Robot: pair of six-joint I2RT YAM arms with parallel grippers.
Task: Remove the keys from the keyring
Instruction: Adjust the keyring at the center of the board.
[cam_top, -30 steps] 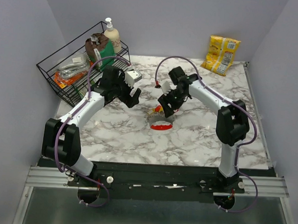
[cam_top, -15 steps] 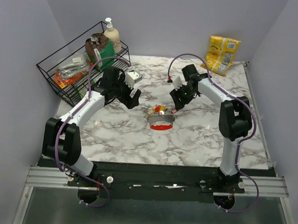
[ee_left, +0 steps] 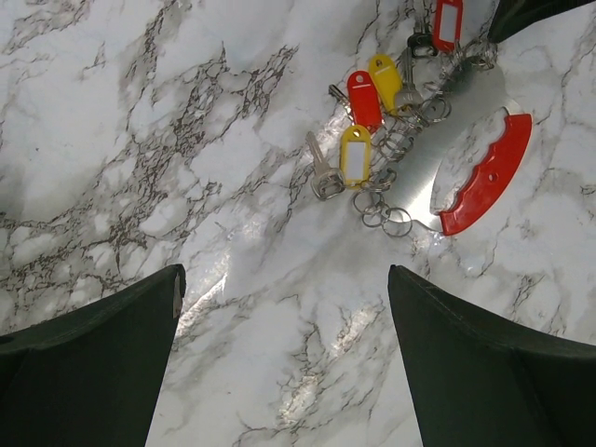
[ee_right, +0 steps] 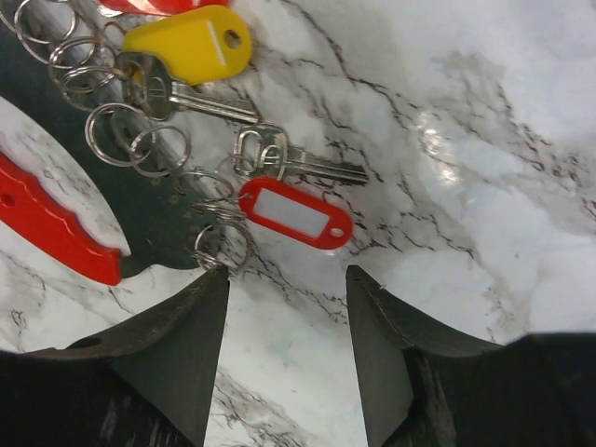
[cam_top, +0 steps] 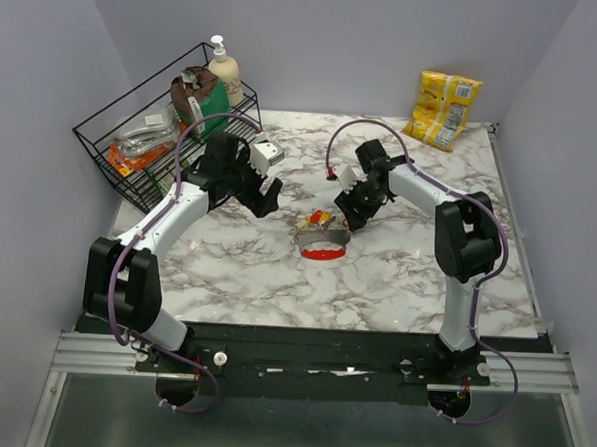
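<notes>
The keys (cam_top: 317, 219), several silvery ones with red and yellow tags, lie bunched on the marble table beside the keyring (cam_top: 322, 252), a curved grey metal blade with a red handle and small metal rings. In the left wrist view the tagged keys (ee_left: 358, 140) and the keyring (ee_left: 489, 172) sit at the upper right, well ahead of my open, empty left gripper (ee_left: 284, 279). In the right wrist view a red-tagged key (ee_right: 296, 212) lies just beyond my right gripper (ee_right: 287, 275), which stands open on bare marble. The small rings (ee_right: 140, 140) and the red handle (ee_right: 47, 223) are at the left. My left gripper (cam_top: 265, 197) is left of the bunch, my right gripper (cam_top: 357, 212) just right of it.
A black wire basket (cam_top: 143, 140) with packets and a soap bottle (cam_top: 224, 69) stands at the back left. A yellow snack bag (cam_top: 443, 109) leans at the back right corner. Grey walls close in the table on three sides.
My right gripper swung right, away from the keys, then came back a little toward them, its jaws slightly narrower. The left arm and the keys stayed put.
</notes>
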